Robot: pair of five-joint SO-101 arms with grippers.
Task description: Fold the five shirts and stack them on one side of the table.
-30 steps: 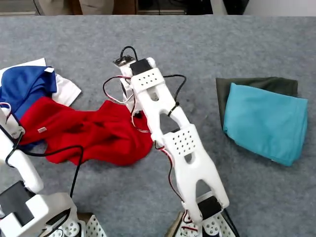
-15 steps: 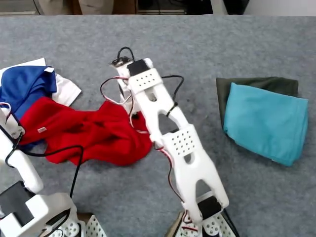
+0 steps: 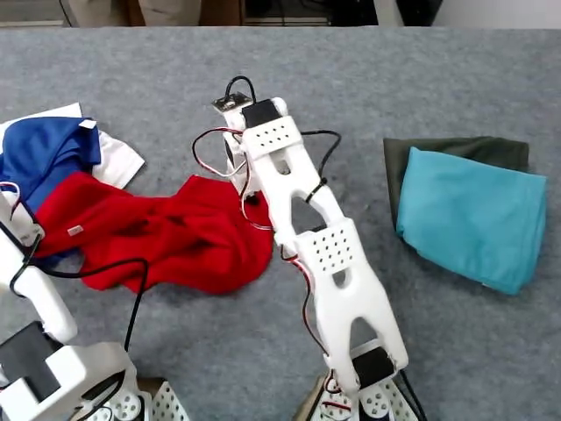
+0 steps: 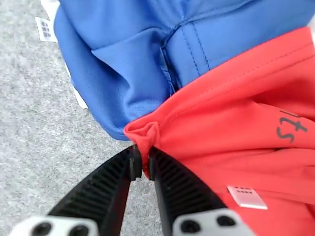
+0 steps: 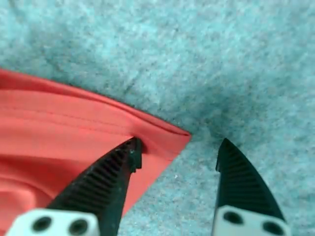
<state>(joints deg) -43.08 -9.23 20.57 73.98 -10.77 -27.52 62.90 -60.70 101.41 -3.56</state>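
A: Left gripper [image 4: 141, 164] first. What's it doing?
B: Clamped tight on a puckered bit of hem at the edge of the red shirt [image 4: 236, 113]. Jaws closed, with the cloth bunched just past the tips.

A: And the right gripper [image 5: 178, 148]?
B: Spread wide, holding nothing. One of its fingers [image 5: 118, 167] rests on the red shirt's pointed corner. The other hangs over the bare grey table [image 5: 221, 59], just off that corner.

A: How does the red shirt lie?
B: Unfolded and rumpled, stretched out on the table. Seen from above, the left arm stands at one end of it. The right arm reaches across the opposite end to the far corner.

A: Neighbours?
B: The blue shirt [image 3: 39, 153] touches the red shirt at the left gripper's end, and the red hem lies over it. The white shirt [image 3: 123, 162] sits under the blue one, with a corner poking out just beside the red shirt's far edge. Both are unfolded.

A: Anything folded?
B: Two, well apart from the red shirt, on the right arm's side. The teal shirt [image 3: 469, 215] lies folded on top of a folded dark green shirt [image 3: 465, 149]. The green one's far edge shows past the teal.
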